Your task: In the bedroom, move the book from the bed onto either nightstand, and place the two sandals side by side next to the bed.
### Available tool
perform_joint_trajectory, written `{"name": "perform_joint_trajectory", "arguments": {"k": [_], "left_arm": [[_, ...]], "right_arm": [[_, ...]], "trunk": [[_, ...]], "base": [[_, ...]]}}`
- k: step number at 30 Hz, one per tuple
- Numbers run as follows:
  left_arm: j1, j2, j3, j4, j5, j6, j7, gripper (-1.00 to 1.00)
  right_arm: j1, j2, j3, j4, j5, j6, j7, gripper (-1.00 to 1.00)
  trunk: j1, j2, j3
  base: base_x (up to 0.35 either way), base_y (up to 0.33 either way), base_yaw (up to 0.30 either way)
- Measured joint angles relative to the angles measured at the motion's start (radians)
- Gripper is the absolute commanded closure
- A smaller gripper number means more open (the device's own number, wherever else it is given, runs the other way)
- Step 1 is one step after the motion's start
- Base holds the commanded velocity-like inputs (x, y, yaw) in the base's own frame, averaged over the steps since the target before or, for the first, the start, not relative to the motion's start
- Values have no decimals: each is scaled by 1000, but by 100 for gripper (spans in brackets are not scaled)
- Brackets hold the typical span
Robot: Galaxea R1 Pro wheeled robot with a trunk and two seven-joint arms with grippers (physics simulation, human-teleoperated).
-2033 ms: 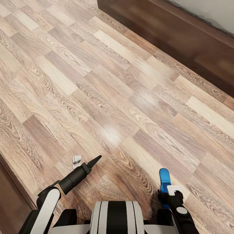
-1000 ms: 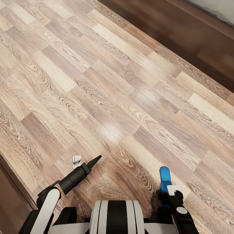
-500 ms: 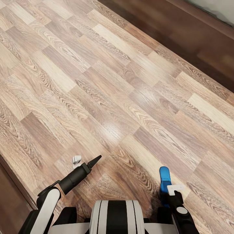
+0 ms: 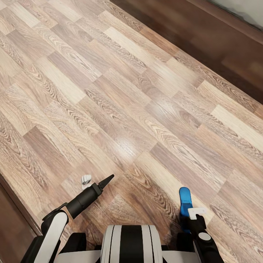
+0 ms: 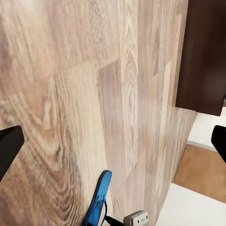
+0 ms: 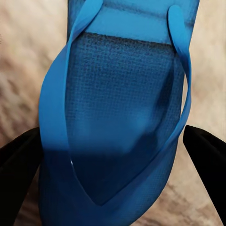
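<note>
Item: 1 blue sandal (image 4: 185,204), clamped in right pincer (image 4: 190,219), held above wood-plank floor (image 4: 120,98); long axis runs straight out from pincer, heel end pointing ahead. Left pincer (image 4: 95,181): fingers apart, nothing between. Bed frame (image 4: 219,47) lies ahead-right, nearer right arm

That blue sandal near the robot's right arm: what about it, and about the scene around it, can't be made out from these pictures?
- Sandal: head view, its toe end is hidden behind the right gripper.
- Right wrist view: the sandal's ends are cut off by the frame, and whether the fingers press it is unclear.
- Left gripper: head view, too small to judge its opening.
- Dark wood: head view, cut off at the top corner.
</note>
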Motion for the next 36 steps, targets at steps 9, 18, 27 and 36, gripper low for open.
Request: {"name": "perform_joint_trajectory", "arguments": {"k": [9,18,27,36], "left_arm": [[0,0,0,0,0,0,0,-100],[0,0,0,0,0,0,0,-100],[0,0,0,0,0,0,0,-100],[0,-1,-1,1,-1,0,0,-100]], "right_arm": [[0,1,0,0,-1,0,0,100],[0,1,1,-1,-3,0,0,100],[0,1,1,-2,-3,0,0,100],[0,0,0,-12,-4,1,7,100]], "trunk": [[0,0,4],[-2,1,15],[-4,2,31],[-8,4,66]], "base": [[0,0,0],[0,0,0],[0,0,0],[0,0,0]]}}
